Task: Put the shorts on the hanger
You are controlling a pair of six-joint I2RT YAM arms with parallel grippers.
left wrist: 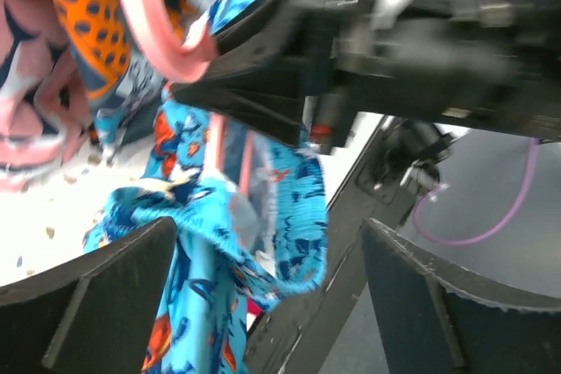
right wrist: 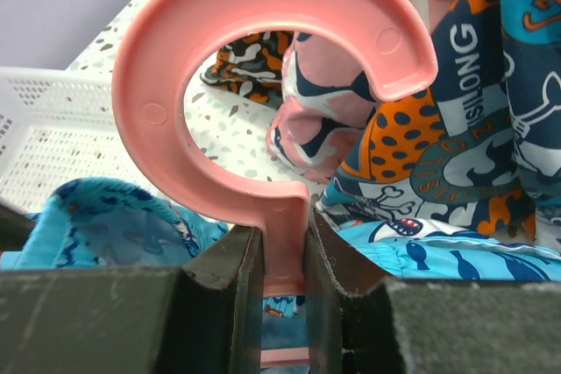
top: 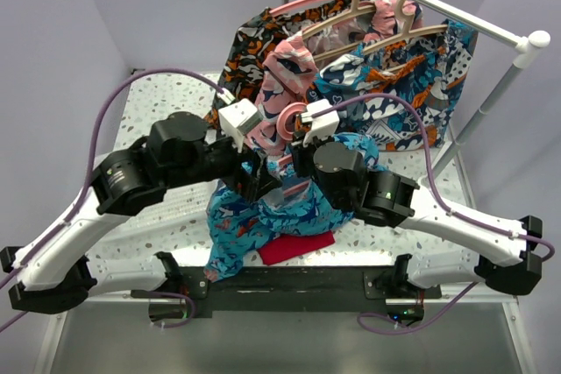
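At the near middle of the surface point(top: 166, 102), the shorts point(top: 241, 225) sit bunched under the two claws, spilling toward the near edge and partly covering a red cloth point(top: 298, 247). The right claw point(right wrist: 282, 256) is pressed together on the neck of the hanger point(right wrist: 149, 67), just below the hook, and holds it upright with the hook above the fingers. The left claw point(left wrist: 267, 234) is spread wide. Turquoise fabric hangs in the gap between its fingers, but neither finger pinches it. In the left wrist view, thin pink bars show through the folds, so part of the fabric seems to lie around the hanger's lower half. Whether it truly rests over an arm cannot be told.

The shorts look light, soft and limp. They will likely sag, fold and slide off a smooth sloping arm unless spread evenly. The gathered waistband, visible as a thicker hem in the left wrist view, seems the best place to take hold, since loose cloth would stretch and slip away. The hanger looks stiff but thin and slick. Its neck grip appears secure, though a hard tug on the fabric could twist it between the fingers.
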